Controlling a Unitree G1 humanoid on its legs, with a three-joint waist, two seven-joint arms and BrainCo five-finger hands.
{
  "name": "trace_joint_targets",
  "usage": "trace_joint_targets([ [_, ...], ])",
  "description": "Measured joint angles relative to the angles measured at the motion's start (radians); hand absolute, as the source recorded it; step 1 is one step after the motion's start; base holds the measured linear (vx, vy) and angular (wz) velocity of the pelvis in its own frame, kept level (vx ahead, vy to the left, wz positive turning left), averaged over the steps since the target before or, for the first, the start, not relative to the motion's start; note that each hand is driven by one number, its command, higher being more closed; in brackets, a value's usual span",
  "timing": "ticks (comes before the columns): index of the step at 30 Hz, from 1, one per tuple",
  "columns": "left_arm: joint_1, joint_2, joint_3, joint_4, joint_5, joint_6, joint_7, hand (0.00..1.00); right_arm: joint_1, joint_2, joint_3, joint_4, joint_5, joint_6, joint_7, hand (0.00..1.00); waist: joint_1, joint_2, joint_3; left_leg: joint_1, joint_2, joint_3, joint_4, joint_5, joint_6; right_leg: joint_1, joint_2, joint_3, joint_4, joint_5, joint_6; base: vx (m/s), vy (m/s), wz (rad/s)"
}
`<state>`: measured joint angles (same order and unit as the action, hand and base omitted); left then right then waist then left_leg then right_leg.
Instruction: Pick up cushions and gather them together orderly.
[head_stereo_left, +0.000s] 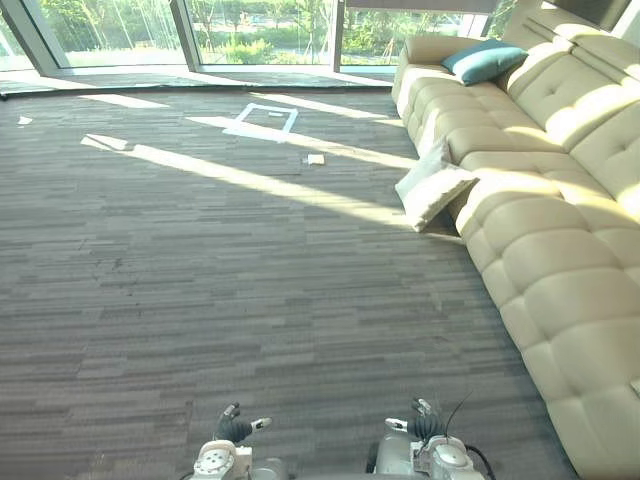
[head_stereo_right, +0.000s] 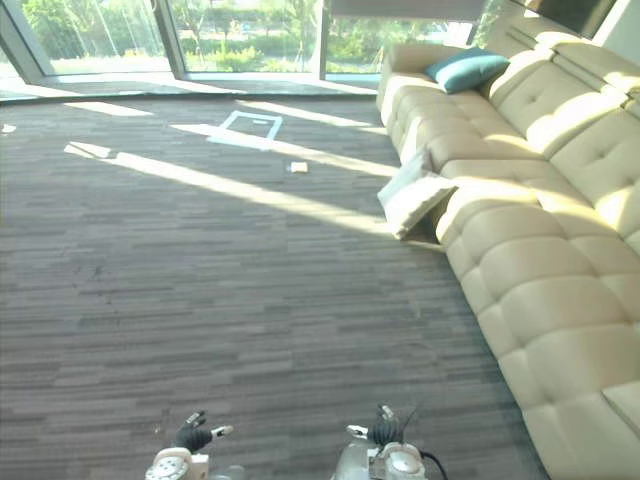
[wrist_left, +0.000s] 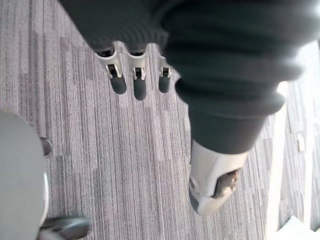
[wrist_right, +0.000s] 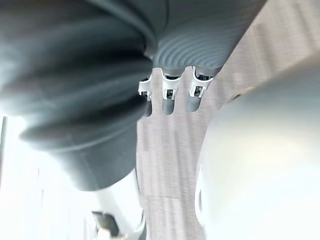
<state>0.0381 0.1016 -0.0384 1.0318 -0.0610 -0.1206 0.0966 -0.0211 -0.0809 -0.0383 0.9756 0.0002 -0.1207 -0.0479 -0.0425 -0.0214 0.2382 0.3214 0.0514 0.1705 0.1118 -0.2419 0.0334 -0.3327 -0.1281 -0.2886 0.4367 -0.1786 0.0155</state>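
A cream cushion (head_stereo_left: 433, 187) leans on the grey carpet (head_stereo_left: 200, 260) against the front of a long cream sofa (head_stereo_left: 565, 260). A teal cushion (head_stereo_left: 484, 60) rests on the sofa's far end. Both lie well ahead of the left hand (head_stereo_left: 235, 428) and right hand (head_stereo_left: 425, 425), which hang low with fingers relaxed and apart, holding nothing.

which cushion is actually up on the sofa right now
The teal cushion, lying on the sofa seat at its far end by the armrest. The cream cushion is down on the carpet, leaning against the sofa's front.
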Motion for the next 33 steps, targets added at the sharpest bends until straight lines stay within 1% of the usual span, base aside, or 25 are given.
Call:
trace_joint_targets([
  [1,0.016,0.009,0.001,-0.001,0.001,-0.003,0.0,0.0,0.007,0.001,0.003,-0.001,0.0,0.001,0.0,0.0,-0.007,-0.023,-0.009,0.045,-0.022,-0.008,-0.024,-0.011,-0.018,0.002,0.001,0.01,-0.181,0.095,0.015,0.88,-0.237,0.63],
  [2,0.017,0.0,0.012,0.012,0.001,0.0,0.0,0.0,0.01,-0.006,-0.008,-0.009,0.001,-0.001,0.0,0.0,-0.015,-0.014,-0.014,0.097,-0.004,-0.032,-0.013,-0.037,-0.06,-0.015,0.009,0.063,-0.079,0.219,-0.027,0.74,-0.205,0.46],
  [3,0.017,-0.007,0.016,0.014,0.001,-0.001,0.0,0.0,0.009,-0.009,-0.01,-0.009,0.0,-0.001,0.0,0.0,-0.013,-0.004,-0.017,0.101,0.002,-0.034,0.0,-0.037,-0.06,-0.029,0.01,0.067,-0.032,0.195,-0.046,0.7,-0.225,0.22],
  [4,0.018,-0.04,0.02,0.019,0.002,-0.002,0.0,0.0,0.003,-0.023,-0.027,-0.009,0.0,0.0,0.0,0.0,-0.01,0.036,-0.03,0.066,0.033,-0.048,0.114,-0.032,-0.067,-0.046,0.021,0.061,0.067,0.101,-0.063,0.63,-0.238,0.04],
  [6,0.012,-0.051,0.052,0.02,0.003,-0.001,-0.003,0.0,0.002,-0.035,-0.044,-0.016,0.0,0.007,0.0,0.0,-0.016,0.072,-0.024,-0.035,0.082,-0.077,0.39,0.035,-0.155,0.002,0.035,0.026,0.096,0.022,-0.072,0.76,-0.277,0.13],
  [7,0.014,-0.066,0.092,0.016,0.003,-0.001,-0.003,0.0,0.005,-0.03,-0.042,-0.016,0.0,0.017,-0.002,0.0,-0.014,0.083,-0.013,-0.139,0.133,-0.101,0.662,0.144,-0.232,0.084,0.069,0.023,0.065,-0.005,-0.095,0.62,-0.176,0.05],
  [8,0.02,-0.071,0.118,0.001,0.011,-0.001,-0.003,0.0,0.014,-0.029,-0.038,-0.011,0.0,0.03,-0.003,0.0,-0.01,0.095,-0.009,-0.22,0.189,-0.066,0.878,0.134,-0.238,0.177,0.106,0.023,0.018,-0.025,-0.107,0.49,-0.126,-0.06],
  [9,0.025,-0.07,0.12,-0.005,0.013,-0.002,-0.003,0.0,0.019,-0.025,-0.037,-0.006,0.001,0.031,-0.003,0.0,-0.005,0.094,-0.009,-0.24,0.206,-0.05,0.933,0.121,-0.235,0.215,0.114,0.023,-0.001,-0.029,-0.113,0.6,-0.113,-0.19],
  [10,0.031,-0.061,0.131,-0.025,0.018,-0.003,-0.004,0.0,0.028,-0.007,-0.039,0.003,0.002,0.033,-0.007,0.0,0.003,0.076,-0.004,-0.297,0.236,0.017,1.001,0.077,-0.184,0.321,0.121,0.025,-0.07,-0.042,-0.114,0.44,-0.087,-0.1],
  [11,0.031,-0.053,0.13,-0.028,0.019,-0.003,-0.004,0.0,0.031,-0.002,-0.039,0.006,0.002,0.033,-0.008,0.0,0.002,0.067,-0.006,-0.321,0.242,0.041,0.995,0.063,-0.17,0.351,0.121,0.028,-0.098,-0.045,-0.113,0.64,-0.137,-0.16],
  [13,0.03,-0.045,0.128,-0.048,0.018,-0.009,-0.007,0.0,0.035,0.0,-0.038,0.034,0.002,0.039,-0.009,0.0,0.017,0.05,-0.009,-0.447,0.233,0.152,0.816,-0.003,-0.134,0.482,0.12,0.071,-0.228,-0.032,-0.092,0.51,-0.084,-0.37],
  [15,0.025,-0.046,0.127,-0.06,0.017,-0.023,-0.008,0.0,0.031,0.001,-0.04,0.043,0.001,0.043,-0.012,0.0,0.037,0.046,-0.007,-0.506,0.185,0.153,0.6,-0.011,-0.137,0.532,0.109,0.105,-0.273,-0.03,-0.088,0.55,0.045,-0.69],
  [16,0.021,-0.044,0.125,-0.066,0.018,-0.026,-0.006,0.0,0.036,0.005,-0.043,0.046,0.001,0.042,-0.013,0.0,0.045,0.037,-0.001,-0.521,0.124,0.117,0.369,0.027,-0.148,0.573,0.09,0.123,-0.306,-0.031,-0.072,0.54,0.107,-0.75],
  [18,0.022,-0.045,0.107,-0.066,0.016,-0.026,0.004,0.0,0.041,0.001,-0.041,0.05,0.0,0.039,-0.014,0.0,0.046,0.046,-0.005,-0.531,0.081,0.059,0.111,0.13,-0.162,0.621,0.087,0.16,-0.353,-0.054,-0.03,0.54,0.23,-0.8],
  [19,0.021,-0.044,0.098,-0.067,0.007,-0.03,0.007,0.0,0.041,-0.001,-0.037,0.061,0.0,0.039,-0.019,0.0,0.053,0.053,-0.007,-0.551,0.082,0.028,0.12,0.231,-0.126,0.658,0.085,0.19,-0.365,-0.091,0.005,0.5,0.271,-0.83],
  [20,0.021,-0.042,0.097,-0.067,0.007,-0.03,0.007,0.0,0.041,-0.001,-0.037,0.065,0.0,0.04,-0.021,0.0,0.055,0.051,-0.01,-0.551,0.077,0.028,0.139,0.259,-0.114,0.668,0.078,0.199,-0.362,-0.096,0.013,0.65,0.363,-0.7],
  [21,0.018,-0.027,0.094,-0.064,0.009,-0.029,0.006,0.0,0.046,0.016,-0.035,0.064,-0.001,0.038,-0.021,0.0,0.048,0.021,-0.03,-0.578,0.052,0.037,0.224,0.217,-0.078,0.652,0.041,0.216,-0.301,-0.111,0.027,0.45,0.219,-0.34],
  [22,0.014,-0.021,0.089,-0.057,0.01,-0.027,0.006,0.0,0.049,0.023,-0.037,0.061,-0.001,0.035,-0.022,0.0,0.043,0.011,-0.037,-0.587,0.041,0.039,0.255,0.181,-0.065,0.619,0.024,0.219,-0.235,-0.112,0.03,0.79,0.381,-0.3],
  [23,0.006,-0.008,0.08,-0.046,0.01,-0.026,0.004,0.0,0.049,0.032,-0.037,0.06,-0.001,0.031,-0.02,0.0,0.045,-0.012,-0.046,-0.574,0.016,0.058,0.273,0.128,-0.048,0.506,-0.023,0.234,0.016,-0.119,0.044,0.46,0.211,-0.1],
  [24,0.004,-0.006,0.078,-0.045,0.01,-0.026,0.003,0.0,0.048,0.034,-0.036,0.06,-0.001,0.031,-0.02,0.0,0.045,-0.018,-0.045,-0.569,0.009,0.062,0.274,0.124,-0.045,0.488,-0.031,0.237,0.059,-0.116,0.048,0.56,0.258,-0.03],
  [25,-0.009,0.007,0.072,-0.037,0.011,-0.024,0.003,0.0,0.04,0.042,-0.035,0.06,-0.001,0.031,-0.018,0.0,0.043,-0.047,-0.036,-0.522,-0.031,0.074,0.275,0.085,-0.028,0.395,-0.083,0.255,0.298,-0.067,0.1,0.56,0.192,0.13],
  [26,-0.022,0.013,0.062,-0.016,0.011,-0.013,0.008,0.0,0.031,0.04,-0.031,0.06,-0.002,0.03,-0.011,0.0,0.043,-0.053,-0.027,-0.448,-0.056,0.075,0.276,0.031,-0.013,0.33,-0.121,0.234,0.508,-0.062,0.103,0.56,0.192,0.13],
  [27,-0.02,0.013,0.055,-0.012,0.011,-0.01,0.008,0.0,0.032,0.038,-0.029,0.059,-0.002,0.03,-0.011,0.0,0.042,-0.051,-0.026,-0.422,-0.058,0.074,0.272,0.017,-0.01,0.315,-0.13,0.217,0.553,-0.07,0.09,0.67,0.161,0.04],
  [29,-0.011,0.012,0.025,-0.006,0.01,-0.002,0.008,0.0,0.032,0.022,-0.005,0.046,-0.002,0.024,-0.012,0.0,0.039,-0.031,-0.019,-0.243,-0.057,0.093,0.175,-0.011,-0.007,0.227,-0.152,0.091,0.613,-0.135,0.012,0.6,0.092,-0.13],
  [33,-0.008,0.006,-0.002,0.001,0.011,0.002,0.006,0.0,0.009,0.004,0.006,0.015,-0.003,0.01,-0.011,0.0,0.018,-0.005,-0.007,-0.099,-0.006,0.15,0.054,-0.011,-0.013,0.062,-0.118,-0.121,0.394,-0.17,-0.01,0.54,-0.009,-0.25],
])
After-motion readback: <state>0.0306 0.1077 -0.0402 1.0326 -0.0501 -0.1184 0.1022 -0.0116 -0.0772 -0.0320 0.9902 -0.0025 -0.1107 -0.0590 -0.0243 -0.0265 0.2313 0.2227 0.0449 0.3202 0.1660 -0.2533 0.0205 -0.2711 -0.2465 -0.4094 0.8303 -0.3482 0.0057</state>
